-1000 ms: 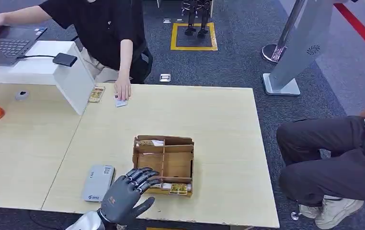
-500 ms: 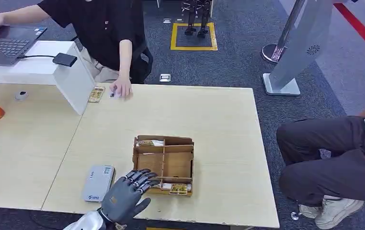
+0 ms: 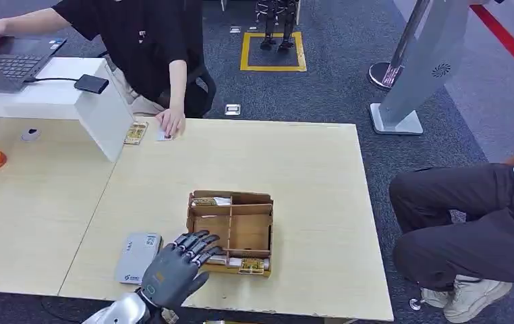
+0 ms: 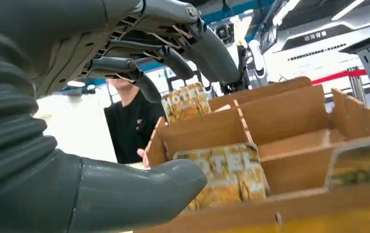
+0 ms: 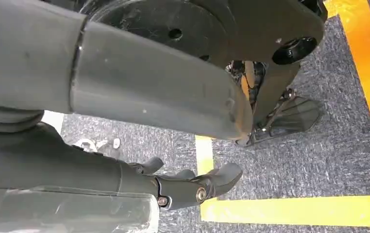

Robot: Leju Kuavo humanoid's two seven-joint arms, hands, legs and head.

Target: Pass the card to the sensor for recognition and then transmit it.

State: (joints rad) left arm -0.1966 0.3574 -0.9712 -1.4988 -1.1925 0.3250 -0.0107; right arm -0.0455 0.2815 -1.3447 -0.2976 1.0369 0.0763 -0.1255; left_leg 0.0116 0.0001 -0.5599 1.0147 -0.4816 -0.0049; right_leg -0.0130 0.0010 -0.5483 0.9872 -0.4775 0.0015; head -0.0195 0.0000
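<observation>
A cardboard tray [image 3: 229,198] with dividers stands on the table's near middle. Yellow hotel cards [image 3: 251,264] lie in its near slot, and another card [image 3: 207,201] sits in the far slot. A grey card sensor [image 3: 137,258] lies flat to the tray's left. My left hand [image 3: 173,268] hovers at the tray's near left corner, fingers spread over the near slot, holding nothing. In the left wrist view the thumb [image 4: 139,194] sits just before a hotel card [image 4: 229,170], fingers [image 4: 173,58] arched above it. My right hand [image 5: 188,187] hangs by the floor, empty.
A person across the table rests a hand [image 3: 171,123] on a card at the far edge, beside another card [image 3: 135,132] and a white box [image 3: 106,108]. A second person [image 3: 470,223] sits at the right. The table's near edge is just under my left hand.
My left hand has shifted a little to the left and come lower, staying at the tray's corner. The person's hand has slid its card toward the far edge.
</observation>
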